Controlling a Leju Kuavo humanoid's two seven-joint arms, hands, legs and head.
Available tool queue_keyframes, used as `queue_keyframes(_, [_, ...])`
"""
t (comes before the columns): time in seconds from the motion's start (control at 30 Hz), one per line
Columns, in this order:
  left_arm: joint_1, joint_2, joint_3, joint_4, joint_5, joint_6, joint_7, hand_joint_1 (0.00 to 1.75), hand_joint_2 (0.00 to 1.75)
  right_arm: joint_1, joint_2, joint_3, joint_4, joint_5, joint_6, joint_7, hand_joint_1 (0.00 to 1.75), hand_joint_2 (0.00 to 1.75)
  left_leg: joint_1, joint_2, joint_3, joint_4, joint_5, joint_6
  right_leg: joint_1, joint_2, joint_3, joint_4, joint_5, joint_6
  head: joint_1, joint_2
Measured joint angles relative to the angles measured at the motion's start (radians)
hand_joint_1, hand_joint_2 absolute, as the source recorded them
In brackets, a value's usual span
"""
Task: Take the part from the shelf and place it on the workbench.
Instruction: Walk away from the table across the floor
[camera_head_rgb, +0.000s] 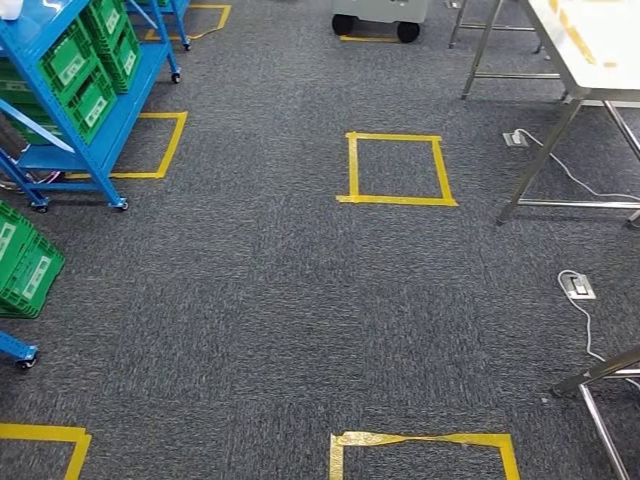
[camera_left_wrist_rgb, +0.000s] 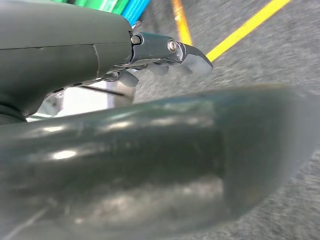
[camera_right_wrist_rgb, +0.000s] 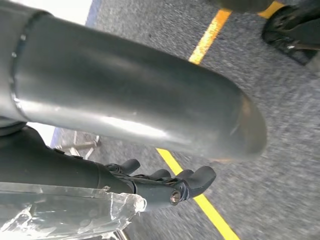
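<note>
Desk: Head view first. What does it show?

Floor: Grey carpet floor (camera_head_rgb: 249, 300) between the blue shelf (camera_head_rgb: 113, 140), far left with its green bins (camera_head_rgb: 72, 65), and the white worktop (camera_head_rgb: 596, 40), far right. The two are well apart. A yellow tape square (camera_head_rgb: 352, 165) lies between them.

Desk: Anything in the way?

Floor: A cable (camera_head_rgb: 581, 185) trails under the worktop's steel legs, with a floor socket (camera_head_rgb: 577, 286) just beside it. Feet should keep out of that corner. A wheeled cart (camera_head_rgb: 377, 12) stands at the far edge, and more bins (camera_head_rgb: 26, 265) sit low on the left.

Desk: Left wrist view?

Floor: The left hand (camera_left_wrist_rgb: 113, 125) has its fingers (camera_left_wrist_rgb: 158, 47) stretched straight, apart from the thumb, with nothing seen between them. I read it as released. Shelf colours show beyond it.

Desk: Right wrist view?

Floor: The right hand (camera_right_wrist_rgb: 132, 110) also has straight fingers (camera_right_wrist_rgb: 170, 185). A crinkled clear wrapping (camera_right_wrist_rgb: 68, 210) lies against them. I cannot tell whether the hand grips it.

Desk: So where is the part?

Floor: Possibly inside that wrapping, otherwise in the bins; the frames do not settle it. If it is carried, the sound move is a steady turn toward the worktop, arm kept quiet, stopping square to the edge before reaching
</note>
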Motion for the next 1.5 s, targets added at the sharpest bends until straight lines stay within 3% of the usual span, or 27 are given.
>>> queue_keyframes(0.07, [-0.002,0.001,0.0,0.0,0.0,0.0,0.001,0.0,0.0,0.0,0.003,0.004,0.0,0.002,-0.001,0.0,0.0,0.0,0.002,-0.021,0.0,-0.001,0.003,0.01,-0.003,0.054,-0.049,0.107,-0.056,0.007,0.005,0.0])
queue_keyframes(0.13, [-0.004,0.002,0.001,0.0,0.0,0.0,0.0,0.0,0.0,0.003,0.006,0.006,0.0,0.002,-0.001,0.0,0.0,0.0,0.001,-0.048,-0.001,-0.001,0.004,0.014,-0.003,0.073,-0.114,0.234,-0.101,0.007,0.006,0.0])
queue_keyframes(0.17, [-0.003,0.003,0.001,0.0,0.0,0.0,0.0,0.0,0.0,0.005,0.007,0.007,0.001,0.003,-0.001,0.0,0.0,0.0,0.001,-0.063,0.0,-0.001,0.004,0.014,-0.003,0.076,-0.131,0.26,-0.099,0.006,0.006,0.0])
queue_keyframes(0.23, [0.0,0.002,0.001,0.0,0.001,-0.001,0.0,0.0,0.0,0.007,0.007,0.01,0.001,0.005,-0.002,-0.001,0.0,0.0,0.002,-0.091,0.002,-0.001,0.004,0.013,-0.004,0.086,-0.11,0.192,-0.041,0.002,0.006,0.0])
queue_keyframes(0.3, [0.0,0.001,0.001,0.0,0.001,-0.001,0.0,0.0,0.0,0.006,0.008,0.011,0.001,0.006,-0.004,-0.004,0.0,0.0,0.002,-0.118,0.002,0.001,0.004,0.007,-0.011,0.138,-0.054,0.056,0.022,-0.003,0.006,0.0])
queue_keyframes(0.37, [-0.001,0.002,0.001,0.0,0.002,0.0,0.0,0.0,0.0,0.005,0.01,0.012,0.001,0.007,-0.009,-0.008,0.0,0.0,0.003,-0.141,-0.004,0.001,0.008,-0.005,-0.014,0.178,-0.022,-0.012,0.041,-0.007,0.004,0.0])
queue_keyframes(0.43, [0.001,0.002,0.003,0.0,0.002,0.0,-0.003,0.0,0.0,0.004,0.012,0.012,0.002,0.008,-0.014,-0.013,0.0,0.0,0.007,-0.162,-0.01,-0.004,0.015,-0.02,-0.012,0.161,-0.016,-0.017,0.043,-0.018,0.005,0.0])
queue_keyframes(0.47, [0.004,0.002,0.004,0.0,0.002,-0.001,-0.009,0.0,0.0,0.003,0.013,0.012,0.002,0.01,-0.017,-0.016,0.0,0.0,0.007,-0.153,-0.014,-0.002,0.013,-0.026,-0.011,0.149,-0.016,-0.02,0.046,-0.025,0.004,0.0])
queue_keyframes(0.57, [0.002,-0.002,0.008,0.0,0.002,-0.001,-0.03,0.0,0.0,0.005,0.016,0.012,0.002,0.013,-0.033,-0.028,0.0,0.0,0.002,-0.068,-0.065,0.102,-0.054,-0.038,-0.011,0.105,-0.013,-0.029,0.052,-0.042,-0.004,0.0])
queue_keyframes(0.63, [-0.001,-0.004,0.008,0.0,0.002,-0.001,-0.035,0.0,0.0,0.008,0.016,0.012,0.002,0.013,-0.038,-0.033,0.0,0.0,0.003,-0.045,-0.124,0.227,-0.11,-0.043,-0.008,0.072,-0.013,-0.03,0.05,-0.046,-0.005,0.0])
queue_keyframes(0.67, [-0.001,-0.004,0.01,0.0,0.002,-0.001,-0.036,0.0,0.0,0.009,0.016,0.012,0.002,0.013,-0.039,-0.034,0.0,0.0,0.004,-0.042,-0.14,0.261,-0.116,-0.045,-0.008,0.057,-0.013,-0.029,0.049,-0.047,-0.005,0.0])
queue_keyframes(0.7, [0.001,-0.005,0.012,0.0,0.002,-0.001,-0.036,0.0,0.0,0.009,0.016,0.012,0.002,0.013,-0.04,-0.035,0.0,0.0,0.005,-0.039,-0.138,0.26,-0.103,-0.046,-0.008,0.043,-0.012,-0.029,0.048,-0.047,-0.005,0.0])
queue_keyframes(0.73, [0.002,-0.005,0.014,0.0,0.002,-0.001,-0.036,0.0,0.0,0.009,0.017,0.012,0.002,0.013,-0.041,-0.035,0.0,0.0,0.006,-0.033,-0.116,0.221,-0.074,-0.046,-0.008,0.031,-0.01,-0.029,0.046,-0.045,-0.005,0.0])
queue_keyframes(0.8, [0.001,-0.005,0.018,0.0,0.002,-0.001,-0.036,0.0,0.0,0.008,0.018,0.012,0.002,0.014,-0.041,-0.036,0.0,0.0,0.003,0.012,-0.043,0.09,-0.014,-0.045,-0.005,0.009,-0.004,-0.028,0.04,-0.037,-0.006,0.0])
queue_keyframes(0.87, [-0.003,-0.005,0.019,0.0,0.002,-0.001,-0.036,0.0,0.0,0.008,0.018,0.012,0.002,0.014,-0.041,-0.036,0.0,0.0,-0.002,0.05,-0.002,0.009,0.005,-0.034,0.002,-0.011,0.001,-0.026,0.033,-0.027,-0.005,0.0])
queue_keyframes(0.9, [-0.003,-0.006,0.019,0.0,0.002,-0.001,-0.036,0.0,0.0,0.008,0.018,0.012,0.002,0.014,-0.041,-0.036,0.0,0.0,-0.004,0.052,0.002,-0.001,0.002,-0.028,0.005,-0.021,0.005,-0.027,0.03,-0.022,-0.004,0.0])
queue_keyframes(0.97, [0.0,-0.006,0.02,0.0,0.002,-0.001,-0.036,0.0,0.0,0.005,0.018,0.012,0.002,0.014,-0.043,-0.037,0.0,0.0,-0.003,0.027,0.001,-0.005,0.002,-0.014,0.004,-0.033,0.013,-0.03,0.025,-0.013,-0.001,0.0])
queue_keyframes(1.03, [0.001,-0.007,0.022,0.001,0.002,-0.001,-0.036,0.0,0.0,0.003,0.018,0.012,0.002,0.016,-0.048,-0.039,0.0,0.0,0.002,0.004,0.002,-0.008,0.005,-0.002,0.0,0.007,-0.002,0.012,-0.006,-0.002,0.003,0.0])
queue_keyframes(1.1, [-0.003,-0.007,0.023,0.001,0.002,-0.001,-0.036,0.0,0.0,0.005,0.018,0.012,0.002,0.018,-0.057,-0.041,0.0,0.0,0.006,-0.019,0.002,-0.009,0.008,0.006,-0.003,0.058,-0.057,0.131,-0.068,0.004,0.007,0.0])
queue_keyframes(1.13, [-0.004,-0.007,0.024,0.0,0.002,-0.002,-0.036,0.0,0.0,0.007,0.018,0.012,0.002,0.02,-0.062,-0.042,0.0,0.0,0.006,-0.033,0.001,-0.008,0.008,0.009,-0.004,0.068,-0.089,0.196,-0.093,0.006,0.008,0.0])
queue_keyframes(1.17, [-0.004,-0.007,0.024,0.0,0.002,-0.003,-0.036,0.0,0.0,0.01,0.018,0.012,0.002,0.022,-0.066,-0.043,0.0,0.0,0.006,-0.047,0.001,-0.008,0.008,0.009,-0.004,0.073,-0.114,0.241,-0.103,0.006,0.008,0.0])
queue_keyframes(1.2, [-0.003,-0.007,0.024,0.0,0.002,-0.004,-0.035,0.0,0.0,0.012,0.018,0.012,0.002,0.024,-0.07,-0.045,0.0,0.0,0.006,-0.062,0.002,-0.008,0.008,0.009,-0.004,0.076,-0.123,0.25,-0.094,0.006,0.008,0.0])
queue_keyframes(1.27, [0.0,-0.008,0.025,0.001,0.002,-0.006,-0.033,0.0,0.0,0.014,0.018,0.012,0.003,0.028,-0.077,-0.048,0.0,0.0,0.008,-0.091,0.004,-0.007,0.009,0.007,-0.007,0.091,-0.092,0.163,-0.026,0.005,0.008,0.0])
queue_keyframes(1.33, [-0.001,-0.009,0.025,0.001,0.002,-0.008,-0.031,0.0,0.0,0.014,0.018,0.012,0.004,0.031,-0.083,-0.052,0.0,0.0,0.008,-0.118,0.002,-0.004,0.009,-0.002,-0.016,0.143,-0.04,0.038,0.029,0.005,0.008,0.0])
queue_keyframes(1.4, [-0.002,-0.008,0.025,0.001,0.002,-0.008,-0.029,0.0,0.0,0.013,0.018,0.012,0.005,0.035,-0.089,-0.055,0.0,0.0,0.008,-0.141,-0.007,-0.003,0.014,-0.016,-0.021,0.174,-0.017,-0.012,0.039,0.0,0.007,0.0])
queue_keyframes(1.47, [0.001,-0.008,0.025,0.001,0.002,-0.005,-0.027,0.0,0.0,0.013,0.018,0.012,0.005,0.039,-0.094,-0.056,0.0,0.0,0.013,-0.157,-0.015,-0.006,0.021,-0.029,-0.019,0.154,-0.015,-0.015,0.042,-0.012,0.007,0.0])
queue_keyframes(1.5, [0.003,-0.008,0.025,0.001,0.002,-0.004,-0.025,0.0,0.0,0.013,0.018,0.012,0.005,0.041,-0.096,-0.057,0.0,0.0,0.012,-0.143,-0.02,0.0,0.016,-0.034,-0.019,0.142,-0.014,-0.017,0.044,-0.018,0.005,0.0])
